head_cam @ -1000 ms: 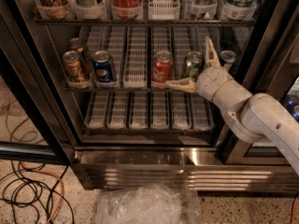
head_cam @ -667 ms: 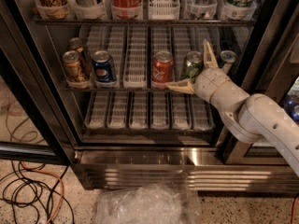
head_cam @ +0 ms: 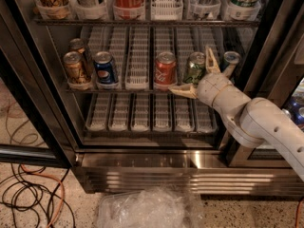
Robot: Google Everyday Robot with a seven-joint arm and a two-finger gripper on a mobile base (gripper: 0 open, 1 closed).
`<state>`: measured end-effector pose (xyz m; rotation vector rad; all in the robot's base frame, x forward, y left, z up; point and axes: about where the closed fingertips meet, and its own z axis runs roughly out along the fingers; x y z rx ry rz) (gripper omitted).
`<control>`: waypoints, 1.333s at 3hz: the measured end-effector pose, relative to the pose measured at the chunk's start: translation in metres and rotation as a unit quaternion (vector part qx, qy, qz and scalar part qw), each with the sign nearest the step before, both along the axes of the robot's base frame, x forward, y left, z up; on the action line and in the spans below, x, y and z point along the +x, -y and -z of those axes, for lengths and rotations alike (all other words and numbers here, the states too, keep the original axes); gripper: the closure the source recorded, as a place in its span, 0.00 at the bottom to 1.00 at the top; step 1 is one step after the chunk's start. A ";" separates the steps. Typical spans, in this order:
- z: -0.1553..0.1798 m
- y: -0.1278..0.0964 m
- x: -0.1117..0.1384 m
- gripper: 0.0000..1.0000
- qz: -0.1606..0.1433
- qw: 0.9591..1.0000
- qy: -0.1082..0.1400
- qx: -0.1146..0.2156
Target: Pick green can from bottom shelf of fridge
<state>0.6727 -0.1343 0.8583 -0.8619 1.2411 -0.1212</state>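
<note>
Plastic wrap [head_cam: 137,208] is seen crumpled on the floor nearest, w/ cables [head_cam: 28,194] at left. Beyond the fridge [head_cam: 142,160] base, the gripper [head_cam: 189,69] is spread wide: one finger low at left, one raised at right. The green can [head_cam: 195,65] stands upright between them, just far of the palm, so a short push inward is judged enough. Counted on its shelf [head_cam: 142,90]: 1 green can, 1 red can [head_cam: 166,69], 1 blue can [head_cam: 104,68], 2 brown cans [head_cam: 76,70], 1 other can [head_cam: 231,61] far right.
</note>
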 end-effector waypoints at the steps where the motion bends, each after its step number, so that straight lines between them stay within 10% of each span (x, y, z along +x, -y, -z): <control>1: 0.008 0.003 0.003 0.06 0.006 1.000 -0.012 -0.001; 4: 0.011 0.007 0.005 0.79 0.016 1.000 -0.022 -0.001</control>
